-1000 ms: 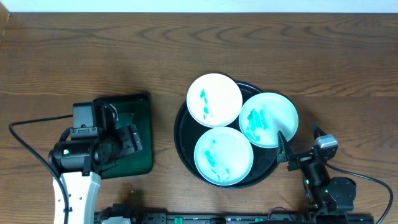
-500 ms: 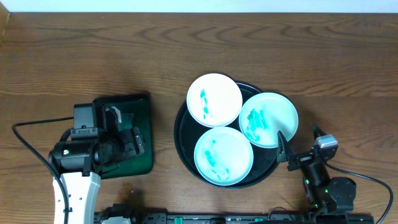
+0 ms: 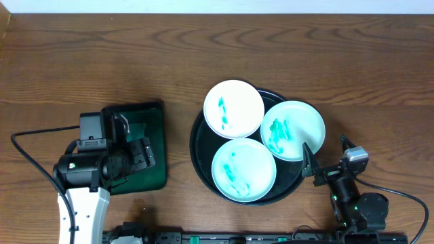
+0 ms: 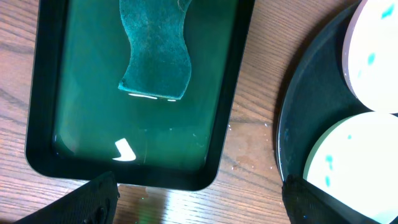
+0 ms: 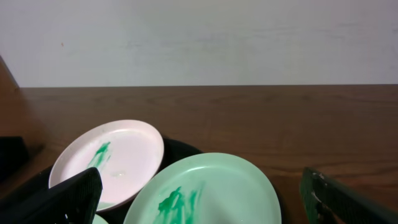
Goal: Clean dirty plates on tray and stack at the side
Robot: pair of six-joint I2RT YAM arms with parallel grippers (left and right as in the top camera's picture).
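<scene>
Overhead view: three white plates [image 3: 234,108], each smeared with teal paint, lie on the round black tray [image 3: 198,146] right of centre on the wooden worktop [image 3: 102,54]. The far and right-hand plates reach past its rim. The left fingers [image 3: 146,154] hang over a small green tray [image 3: 157,115], and the right fingers [image 3: 308,161] sit at the black tray's near-right edge. Left wrist view: the fingers are spread wide and empty above the green tray, where a teal sponge [image 4: 152,53] lies at the far end. Right wrist view: the fingers stand wide apart, holding nothing, with two smeared plates ahead.
</scene>
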